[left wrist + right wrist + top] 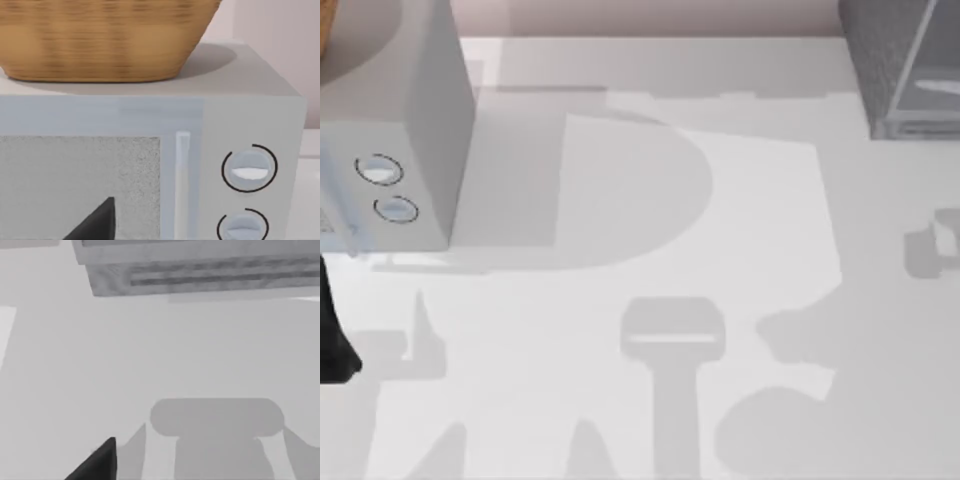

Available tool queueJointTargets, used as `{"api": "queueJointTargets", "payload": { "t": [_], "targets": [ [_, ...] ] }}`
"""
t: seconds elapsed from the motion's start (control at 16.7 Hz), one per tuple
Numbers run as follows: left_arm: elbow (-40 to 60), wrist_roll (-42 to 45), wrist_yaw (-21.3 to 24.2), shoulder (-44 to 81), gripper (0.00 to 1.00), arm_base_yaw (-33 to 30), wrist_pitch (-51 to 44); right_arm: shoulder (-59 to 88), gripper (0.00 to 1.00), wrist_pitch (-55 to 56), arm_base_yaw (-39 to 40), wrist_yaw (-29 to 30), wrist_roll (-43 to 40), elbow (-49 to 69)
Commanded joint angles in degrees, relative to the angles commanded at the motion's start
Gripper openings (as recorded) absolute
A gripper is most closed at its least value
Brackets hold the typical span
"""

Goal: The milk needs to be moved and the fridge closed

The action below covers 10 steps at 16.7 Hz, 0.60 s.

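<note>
While both claws' openings cannot be told, one fridge (900, 70), one two-dial box (395, 130), one basket (105, 40) atop.

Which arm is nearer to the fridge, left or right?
Right, probably. The right arm faces the fridge across the table; the left arm is at the table's left, facing the box with dials.

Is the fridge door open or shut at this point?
Open: in the top view the fridge's pale door panel stands swung out at an angle from its speckled wall.
</note>
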Motion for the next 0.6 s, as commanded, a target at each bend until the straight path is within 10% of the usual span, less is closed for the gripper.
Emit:
{"api": "queueJointTargets", "payload": {
  "t": [0.6],
  "targets": [
    [0.00, 0.00, 0.00, 0.00, 1.00, 0.00, 0.00, -56.65, 1.00, -13.86, 4.04, 3.28, -0.10, -23.32]
  ]
}}
